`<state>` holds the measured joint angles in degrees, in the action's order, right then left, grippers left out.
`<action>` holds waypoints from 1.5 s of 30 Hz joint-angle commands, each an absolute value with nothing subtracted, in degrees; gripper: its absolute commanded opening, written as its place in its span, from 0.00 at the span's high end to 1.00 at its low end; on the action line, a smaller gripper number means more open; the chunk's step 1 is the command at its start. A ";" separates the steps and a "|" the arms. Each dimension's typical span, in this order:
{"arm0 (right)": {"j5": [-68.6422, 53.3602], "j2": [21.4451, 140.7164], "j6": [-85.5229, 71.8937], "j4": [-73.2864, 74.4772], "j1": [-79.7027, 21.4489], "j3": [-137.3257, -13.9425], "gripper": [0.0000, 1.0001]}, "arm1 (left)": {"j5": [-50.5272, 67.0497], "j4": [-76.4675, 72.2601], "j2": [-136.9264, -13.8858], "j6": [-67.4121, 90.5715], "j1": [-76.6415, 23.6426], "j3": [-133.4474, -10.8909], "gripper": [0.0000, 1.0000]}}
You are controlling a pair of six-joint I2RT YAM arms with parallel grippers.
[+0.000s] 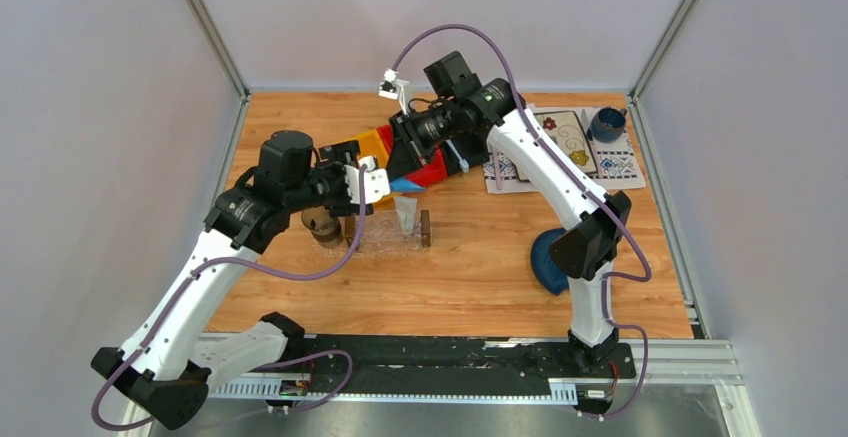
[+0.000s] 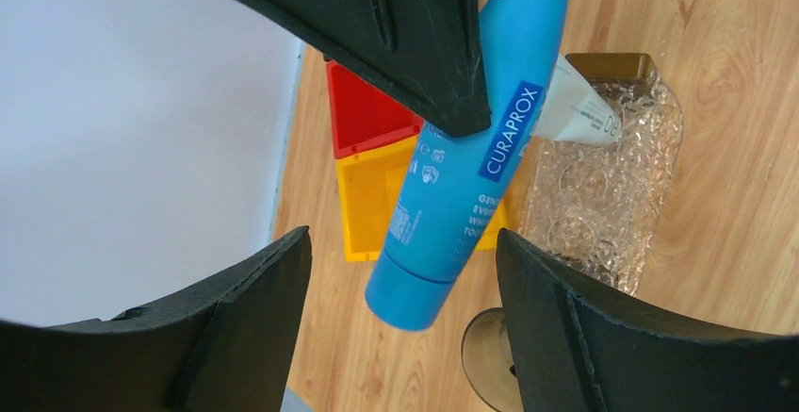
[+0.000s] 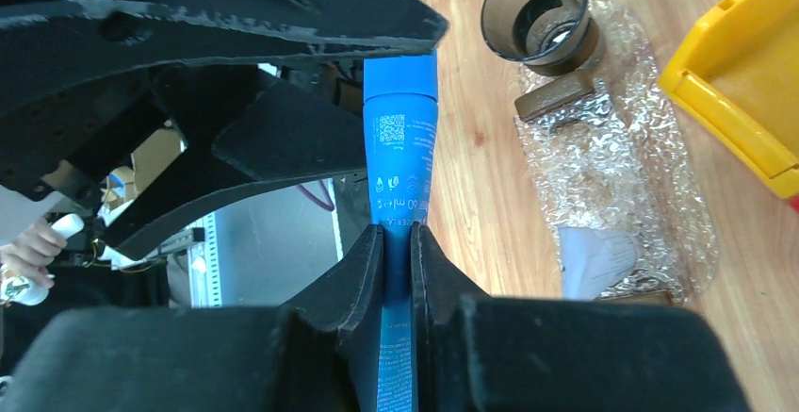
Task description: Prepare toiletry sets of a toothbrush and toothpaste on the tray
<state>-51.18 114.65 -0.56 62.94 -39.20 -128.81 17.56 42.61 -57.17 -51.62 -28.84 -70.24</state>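
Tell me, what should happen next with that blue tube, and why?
Probably the left gripper closes to take the tube over: its jaws stand open either side of the blue toothpaste, which the right gripper already pinches, so the tube can go to the tray.

A wooden counter [image 1: 480,287] carries a red bin [image 1: 428,170] and a yellow bin [image 1: 372,143], touching, at the back. A brown cup [image 3: 540,11] stands left of centre. Far right, a patterned cloth [image 1: 622,169] holds a floral plate [image 1: 565,137] and a blue cup [image 1: 607,123] (upright). A dark blue dish [image 1: 545,265] lies nearer.
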 commanded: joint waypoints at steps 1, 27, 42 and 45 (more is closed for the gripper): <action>-56.07 111.97 -0.18 62.67 -39.73 -128.67 1.00 | 16.00 41.14 -58.18 -55.28 -30.32 -69.61 0.20; -49.32 106.97 2.02 62.75 -38.41 -129.19 0.46 | 17.49 36.92 -52.39 -42.47 -31.99 -60.39 1.00; -45.80 90.54 -1.75 48.79 -29.88 -119.47 0.32 | 18.89 25.49 -51.06 -17.60 -27.25 -62.83 1.00; -45.35 86.32 -3.42 41.33 -29.71 -114.72 0.28 | 20.64 23.73 -52.37 -12.51 -26.02 -66.17 1.00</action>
<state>-46.89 91.13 -0.56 53.01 -29.91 -119.68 17.10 31.20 -51.40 -23.18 -27.42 -59.83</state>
